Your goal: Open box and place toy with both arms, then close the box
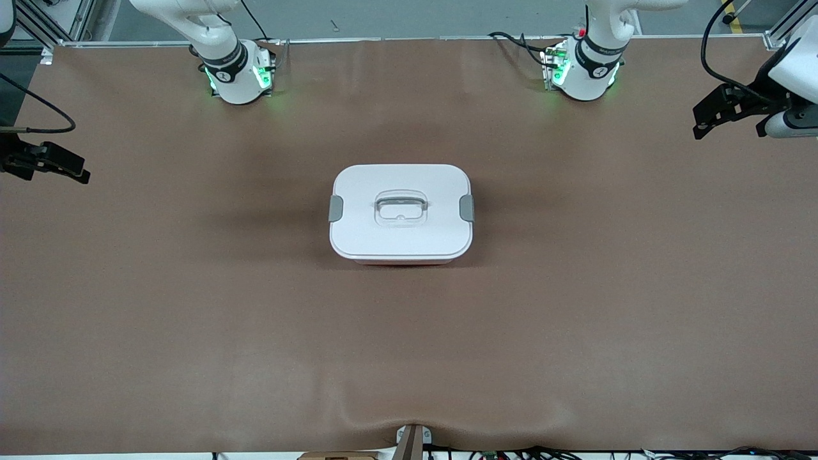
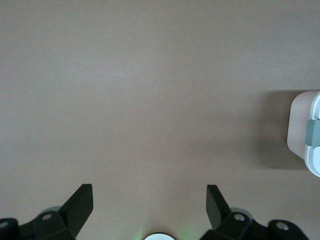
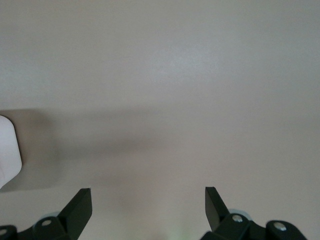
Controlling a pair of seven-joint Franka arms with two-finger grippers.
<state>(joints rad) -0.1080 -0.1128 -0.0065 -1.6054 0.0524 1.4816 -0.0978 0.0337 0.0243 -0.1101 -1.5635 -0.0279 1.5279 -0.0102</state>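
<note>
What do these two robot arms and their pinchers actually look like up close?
Both arms are glossy white with black bands at the joints; green lights glow at their bases, and black cables trail from them. The left arm has a small red spot by its base. The left gripper and the right gripper are matte black, each with two wedge-shaped fingers and silver screws.

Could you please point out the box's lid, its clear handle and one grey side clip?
lid (image 1: 364, 237): front view, bare white top.
clear handle (image 1: 401, 202): front view, its bar.
grey side clip (image 2: 313, 133): left wrist view, clip face.
</note>
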